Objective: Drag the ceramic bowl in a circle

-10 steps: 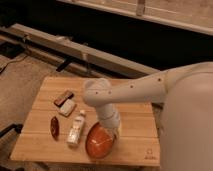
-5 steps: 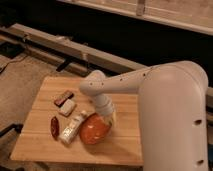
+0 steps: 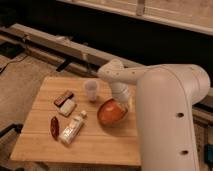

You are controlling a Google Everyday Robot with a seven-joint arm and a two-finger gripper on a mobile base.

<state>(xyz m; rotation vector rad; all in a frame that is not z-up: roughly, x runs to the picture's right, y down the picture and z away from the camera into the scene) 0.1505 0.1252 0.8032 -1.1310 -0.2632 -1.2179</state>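
Note:
The ceramic bowl [image 3: 110, 113] is glossy orange-red and sits on the wooden table [image 3: 105, 147], right of centre and tilted so its rim faces me. My gripper [image 3: 121, 103] is at the bowl's far right edge, at the end of the white arm [image 3: 117, 75] that reaches down from the right. The wrist hides how the gripper meets the bowl. A small translucent white cup [image 3: 91, 89] stands just left of the arm, behind the bowl.
On the left of the table lie a brown bar [image 3: 63, 97], a pale packet [image 3: 67, 107], a dark red item [image 3: 54, 126] and a white bottle [image 3: 73, 128] on its side. My white body [image 3: 172, 125] fills the right. A dark rail runs behind the table.
The bowl has moved from the table's front edge back and to the right with the gripper. The arm has swung clear of the cup, which now shows.

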